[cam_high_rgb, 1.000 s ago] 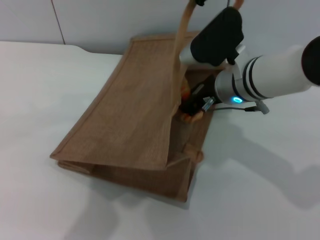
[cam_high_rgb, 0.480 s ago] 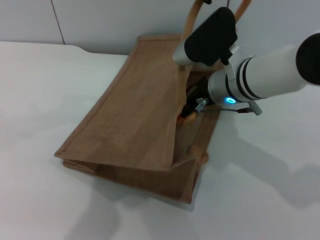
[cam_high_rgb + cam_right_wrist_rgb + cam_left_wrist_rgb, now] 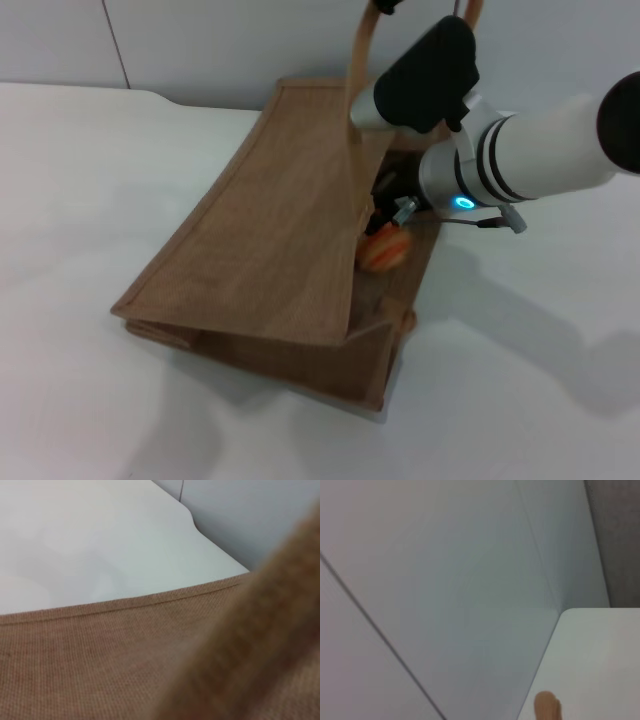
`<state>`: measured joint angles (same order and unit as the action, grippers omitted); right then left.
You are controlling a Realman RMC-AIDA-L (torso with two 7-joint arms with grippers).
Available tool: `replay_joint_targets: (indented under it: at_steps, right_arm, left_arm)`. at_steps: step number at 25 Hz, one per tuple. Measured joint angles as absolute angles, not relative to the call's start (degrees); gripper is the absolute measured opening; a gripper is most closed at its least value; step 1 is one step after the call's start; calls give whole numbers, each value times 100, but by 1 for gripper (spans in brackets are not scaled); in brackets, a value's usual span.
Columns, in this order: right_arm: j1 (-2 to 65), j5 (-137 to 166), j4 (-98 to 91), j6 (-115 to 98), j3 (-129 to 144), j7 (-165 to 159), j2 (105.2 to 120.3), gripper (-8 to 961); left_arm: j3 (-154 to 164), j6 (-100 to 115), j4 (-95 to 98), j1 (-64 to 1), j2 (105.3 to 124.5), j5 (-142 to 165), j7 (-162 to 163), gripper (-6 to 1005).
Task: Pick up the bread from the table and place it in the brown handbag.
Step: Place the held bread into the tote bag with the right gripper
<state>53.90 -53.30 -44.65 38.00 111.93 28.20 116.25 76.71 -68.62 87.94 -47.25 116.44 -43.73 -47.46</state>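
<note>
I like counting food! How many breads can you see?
1. The bread lies inside the open mouth of the brown handbag, just below the right gripper. More could be hidden deeper in the bag.

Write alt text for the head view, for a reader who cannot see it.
The bread lies inside the open mouth of the brown handbag, just below the right end effector, which reaches into the opening. The bag lies tilted on the white table, one strap handle pulled upward out of frame.
</note>
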Motion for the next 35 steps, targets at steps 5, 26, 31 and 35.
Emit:
replay_joint_targets:
  at_steps: [5, 26, 31, 35]
  right_arm:
    - [5301, -5284, -4465, 3893, 11153, 2796, 11597, 757]
    - [4506, -4104, -5574, 5161, 9882, 2753, 11556, 880]
    - [4423, -4035, -5702, 5360, 9731, 2761, 11558, 879]
    - [4356, -3770, -5794, 5385, 9641, 2647, 11567, 879]
  left_arm:
    - [7610, -6787, 8791, -4517, 11622, -4317, -4748, 126]
    - [7137, -6781, 8800, -4142, 11617, -4121, -4776, 122]
    - [6935, -6790, 8812, -4036, 11609, -4121, -4840, 121]
    - [6856, -6768, 8791, -3948, 11614, -4120, -4858, 122]
